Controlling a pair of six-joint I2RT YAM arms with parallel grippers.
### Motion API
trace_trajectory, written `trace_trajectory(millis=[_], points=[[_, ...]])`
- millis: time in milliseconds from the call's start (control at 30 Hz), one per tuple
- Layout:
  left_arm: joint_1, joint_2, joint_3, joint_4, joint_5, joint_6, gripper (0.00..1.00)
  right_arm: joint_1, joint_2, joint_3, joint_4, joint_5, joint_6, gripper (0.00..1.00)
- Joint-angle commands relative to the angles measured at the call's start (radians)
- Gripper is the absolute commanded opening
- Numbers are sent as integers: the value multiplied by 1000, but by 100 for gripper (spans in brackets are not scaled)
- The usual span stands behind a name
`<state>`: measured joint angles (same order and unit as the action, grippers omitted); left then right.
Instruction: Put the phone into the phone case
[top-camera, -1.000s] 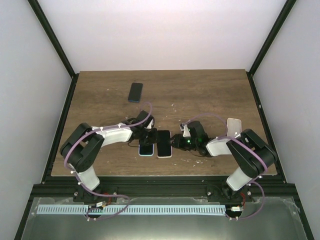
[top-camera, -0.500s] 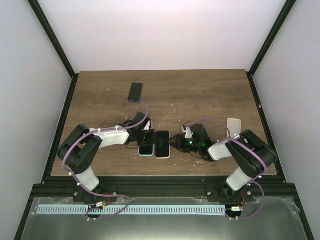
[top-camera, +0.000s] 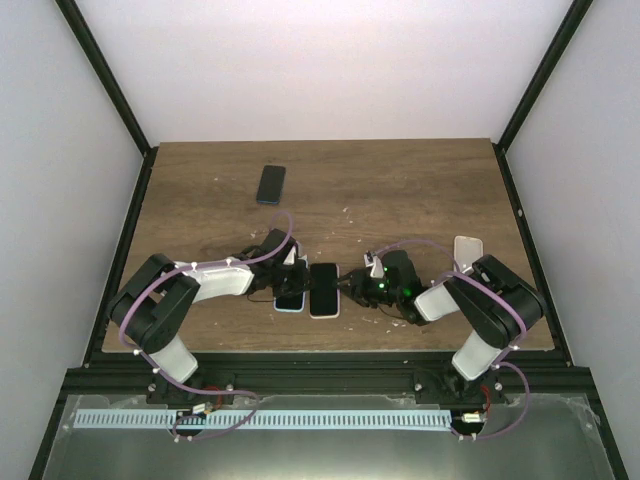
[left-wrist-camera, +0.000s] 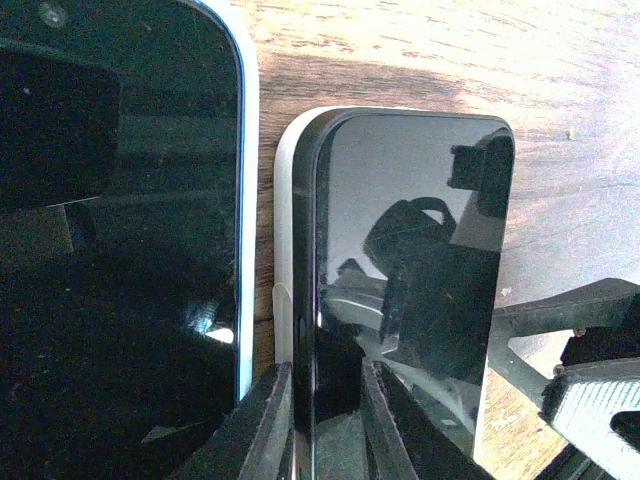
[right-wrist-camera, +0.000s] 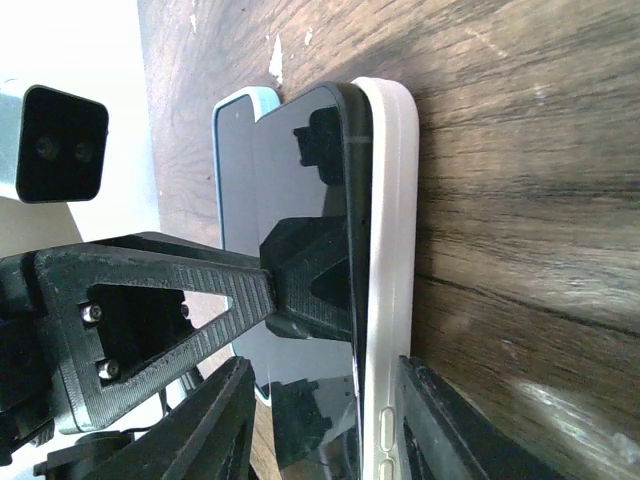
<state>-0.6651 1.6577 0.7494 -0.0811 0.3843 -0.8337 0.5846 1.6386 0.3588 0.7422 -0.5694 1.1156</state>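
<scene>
I count three phones: the phone (left-wrist-camera: 410, 250) on the white phone case (left-wrist-camera: 283, 190), a blue-rimmed phone (left-wrist-camera: 120, 280) just left of that case, and a dark phone (top-camera: 271, 184) well beyond it. One other white piece (top-camera: 466, 251) lies off to the case's right.

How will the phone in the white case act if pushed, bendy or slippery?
Probably stiff: the phone shows one flat, mirror-like face. That glossy glass looks slippery, so it may skid. One edge seems raised above the white case, so pressing might seat it.
</scene>
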Motion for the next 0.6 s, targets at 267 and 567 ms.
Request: trace_trajectory(millis=[267,567], points=[[-28,102,-47,-101,32,12,18,26,-78,34,-165,130,-104,38],[-19,108,-45,-118,13,16,17,106,-115,60,-368,307,-144,44]])
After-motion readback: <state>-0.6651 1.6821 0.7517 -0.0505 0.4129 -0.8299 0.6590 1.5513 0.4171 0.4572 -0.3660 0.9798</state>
